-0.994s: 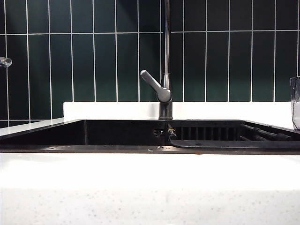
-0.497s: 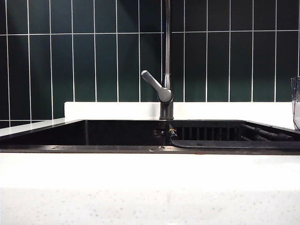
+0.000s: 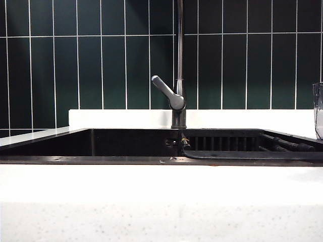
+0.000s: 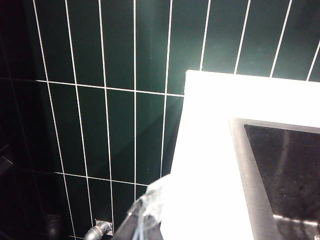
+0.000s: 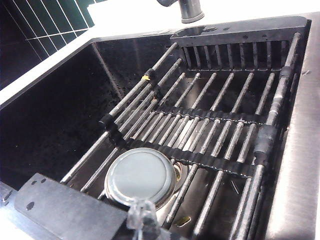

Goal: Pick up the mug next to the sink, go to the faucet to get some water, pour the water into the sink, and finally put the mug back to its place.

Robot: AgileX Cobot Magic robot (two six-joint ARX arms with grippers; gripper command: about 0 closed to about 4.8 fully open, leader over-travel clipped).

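Note:
The clear mug (image 3: 318,112) stands on the white counter at the far right edge of the exterior view, cut off by the frame. The faucet (image 3: 178,101) rises behind the middle of the black sink (image 3: 101,160), its grey lever slanting up to the left. No water runs from the faucet. Neither gripper shows in the exterior view. My left gripper (image 4: 150,209) is shut and empty, hanging off the sink's outer corner, beside the white counter (image 4: 210,165). My right gripper (image 5: 142,214) is shut and empty, over the sink's slatted rack (image 5: 210,125) near the round drain cover (image 5: 140,177).
Dark green tiles (image 3: 101,65) back the counter. A white ledge (image 3: 121,119) runs behind the sink. The white counter front (image 3: 151,201) fills the near side. A metal pipe fitting (image 4: 97,231) sits low on the tiled wall by my left gripper.
A small shiny tip at the left edge of the exterior view one second ago has gone out of that view. Mug, faucet and sink have not moved.

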